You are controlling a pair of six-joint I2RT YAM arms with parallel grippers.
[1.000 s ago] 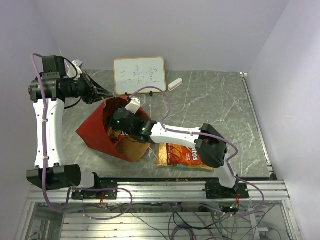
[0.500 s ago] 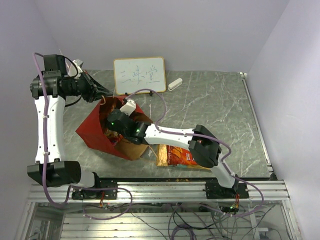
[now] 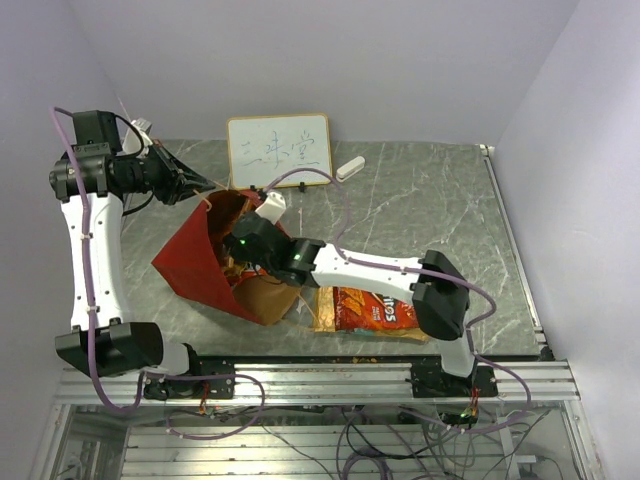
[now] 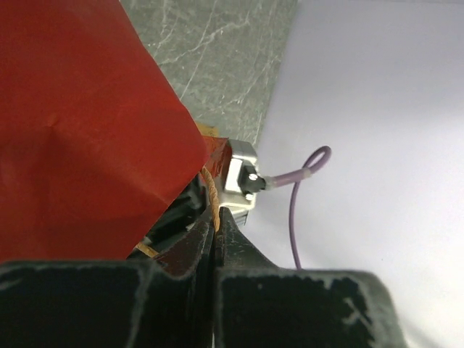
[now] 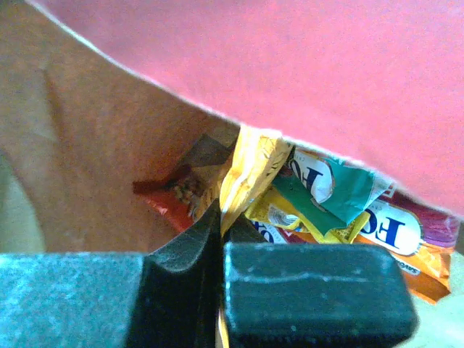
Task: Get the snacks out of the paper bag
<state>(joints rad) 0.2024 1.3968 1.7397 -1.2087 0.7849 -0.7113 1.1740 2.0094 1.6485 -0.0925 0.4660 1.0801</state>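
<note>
The red paper bag (image 3: pixel 196 262) lies tilted on the table, its brown-lined mouth facing right. My left gripper (image 3: pixel 205 187) is shut on its thin tan handle (image 4: pixel 212 197) at the upper rim, holding the mouth up. Inside the mouth, my right gripper (image 3: pixel 240 268) is shut on the edge of a yellow snack packet (image 5: pixel 250 172). More snacks (image 5: pixel 341 210), green, yellow, orange and pink, lie behind it in the bag. A large orange chip bag (image 3: pixel 368 310) lies on the table just right of the paper bag.
A small whiteboard (image 3: pixel 279 149) leans against the back wall, with a white eraser (image 3: pixel 350 168) to its right. The right arm (image 3: pixel 370 270) stretches across the chip bag. The table's metal rail (image 3: pixel 330 380) runs along the near edge.
My right gripper has closed on the yellow packet inside the bag, and its arm has shifted slightly. The left arm has pulled the handle a little to the left.
</note>
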